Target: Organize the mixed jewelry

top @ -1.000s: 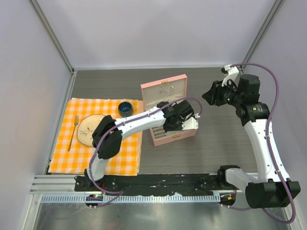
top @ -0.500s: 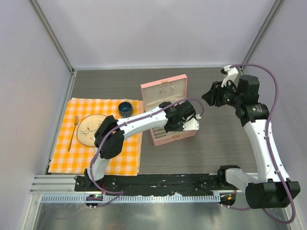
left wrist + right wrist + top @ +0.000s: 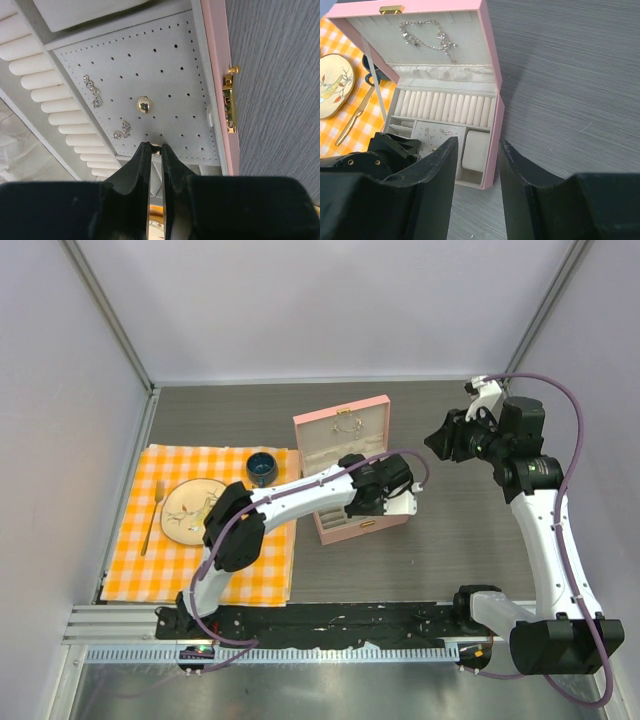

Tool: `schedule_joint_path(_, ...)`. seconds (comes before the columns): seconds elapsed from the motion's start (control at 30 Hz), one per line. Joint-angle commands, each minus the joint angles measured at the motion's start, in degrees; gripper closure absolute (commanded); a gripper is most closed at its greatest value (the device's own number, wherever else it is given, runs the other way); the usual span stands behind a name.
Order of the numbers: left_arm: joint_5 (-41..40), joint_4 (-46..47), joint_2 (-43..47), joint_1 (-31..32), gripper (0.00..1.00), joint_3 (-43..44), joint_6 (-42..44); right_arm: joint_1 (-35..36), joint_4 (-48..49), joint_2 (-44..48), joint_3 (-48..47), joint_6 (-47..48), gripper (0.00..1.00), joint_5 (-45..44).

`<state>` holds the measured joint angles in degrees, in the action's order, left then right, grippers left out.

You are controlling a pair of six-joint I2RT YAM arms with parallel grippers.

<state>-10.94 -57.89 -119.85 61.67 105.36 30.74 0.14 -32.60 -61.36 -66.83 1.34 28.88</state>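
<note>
the mixed jewelry [image 3: 444, 131] sits as tiny pieces on the grey perforated pad [image 3: 170, 75] inside the open pink box [image 3: 215, 60]. a long silvery sparkly earring [image 3: 92, 91] lies near the cream ring rolls [image 3: 45, 95]. a smaller silvery cluster [image 3: 121, 131] lies nearby, a round gold stud [image 3: 144, 104] sits toward the pad's middle, and a small cream-white piece [image 3: 210, 117] rests by the pink wall. none touch.

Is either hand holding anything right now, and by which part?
Left hand pinches a tiny gold-toned jewelry piece between its fingertips; which part is too small to tell. Right hand is open, holding nothing.
</note>
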Motion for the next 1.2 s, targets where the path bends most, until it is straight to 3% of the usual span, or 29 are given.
schedule_joint_path(0.0,0.1,-1.3,-1.2,0.8,0.88,2.7,0.6,-0.9,2.6,1.7,-0.2,-0.6,0.56,0.6)
schedule_joint_path(0.47,-1.1,-3.3,-1.7,1.2,0.68,4.9,1.2,-1.1,2.4,1.7,-0.5,-0.6,0.56,0.7)
schedule_joint_path(0.83,-2.3,-4.2,0.5,1.1,0.63,5.1,1.3,-1.5,2.4,1.9,-0.5,-0.7,0.56,0.6)
schedule_joint_path(1.17,0.0,0.8,11.9,-1.0,0.6,1.5,-0.5,-1.8,2.3,1.5,-0.2,0.1,0.56,-0.5)
